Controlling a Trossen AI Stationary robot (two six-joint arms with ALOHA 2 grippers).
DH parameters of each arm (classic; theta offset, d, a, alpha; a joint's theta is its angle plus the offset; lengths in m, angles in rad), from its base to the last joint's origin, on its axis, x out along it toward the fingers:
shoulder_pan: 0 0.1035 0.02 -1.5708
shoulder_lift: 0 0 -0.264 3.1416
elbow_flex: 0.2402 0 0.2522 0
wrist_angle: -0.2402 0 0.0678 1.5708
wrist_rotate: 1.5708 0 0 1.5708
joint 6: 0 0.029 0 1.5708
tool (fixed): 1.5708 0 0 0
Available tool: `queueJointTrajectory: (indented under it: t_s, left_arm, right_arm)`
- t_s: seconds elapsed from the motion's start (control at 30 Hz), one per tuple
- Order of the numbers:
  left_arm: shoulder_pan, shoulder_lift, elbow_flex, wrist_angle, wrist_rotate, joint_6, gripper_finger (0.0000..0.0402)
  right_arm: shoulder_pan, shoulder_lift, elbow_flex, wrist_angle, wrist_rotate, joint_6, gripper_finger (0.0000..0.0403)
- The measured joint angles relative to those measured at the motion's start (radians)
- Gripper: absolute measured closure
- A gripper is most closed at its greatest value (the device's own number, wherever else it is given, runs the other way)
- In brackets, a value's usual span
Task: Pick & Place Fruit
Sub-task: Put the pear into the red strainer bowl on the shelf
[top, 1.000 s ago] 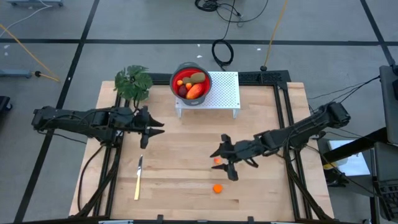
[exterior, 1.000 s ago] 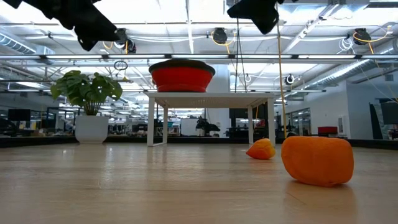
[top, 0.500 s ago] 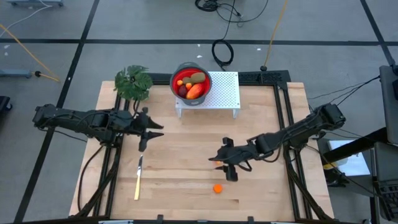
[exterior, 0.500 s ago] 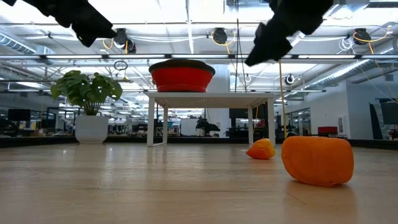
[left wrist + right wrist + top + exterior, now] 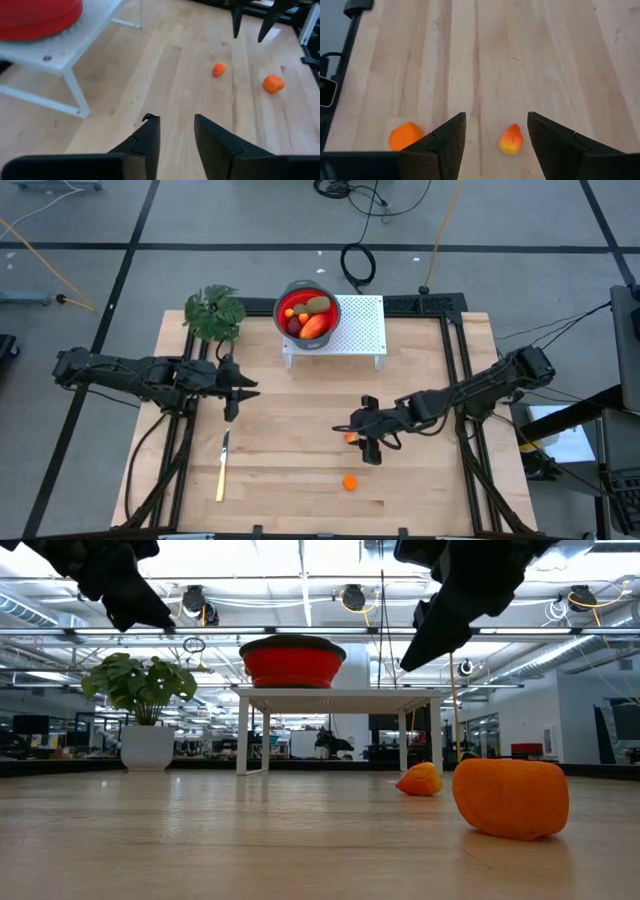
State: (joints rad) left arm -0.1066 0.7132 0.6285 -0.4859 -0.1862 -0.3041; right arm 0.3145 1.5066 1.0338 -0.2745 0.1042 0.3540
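Fruit, a small orange-yellow teardrop piece (image 5: 510, 139), lies just ahead between the right end effector's (image 5: 496, 131) wide-open, empty fingers; left arm far.

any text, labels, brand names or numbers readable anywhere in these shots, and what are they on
None can be read in any view.
The red bowl, the white stand, the knife and the two orange fruit pieces on the table show no markings.
The left gripper and right gripper show no visible label.
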Motion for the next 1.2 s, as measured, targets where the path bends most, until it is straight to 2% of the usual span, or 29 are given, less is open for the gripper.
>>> queueJointTrajectory:
  t_s: [0.3, 0.7, 0.83, 0.97, 1.2]
  left_arm:
    - [0.0, 0.0, 0.0, 0.041, 0.0, 0.106, 0.0393]
    - [0.001, -0.002, -0.006, 0.059, 0.023, 0.189, 0.0393]
    - [0.014, -0.043, -0.093, 0.205, 0.104, 0.202, 0.0399]
    - [0.032, -0.117, -0.203, 0.31, 0.109, 0.158, 0.0394]
    - [0.036, -0.237, -0.304, 0.354, 0.134, 0.11, 0.0399]
  right_arm:
    - [-0.007, 0.063, 0.001, 0.01, -0.002, -0.024, 0.0177]
    - [-0.027, 0.178, -0.001, 0.017, -0.004, -0.014, 0.0136]
    - [-0.027, 0.205, -0.001, 0.018, -0.001, -0.008, 0.0129]
    - [-0.027, 0.227, 0.0, 0.021, -0.003, 0.004, 0.0129]
    - [-0.027, 0.277, 0.0, 0.021, -0.001, 0.02, 0.0129]
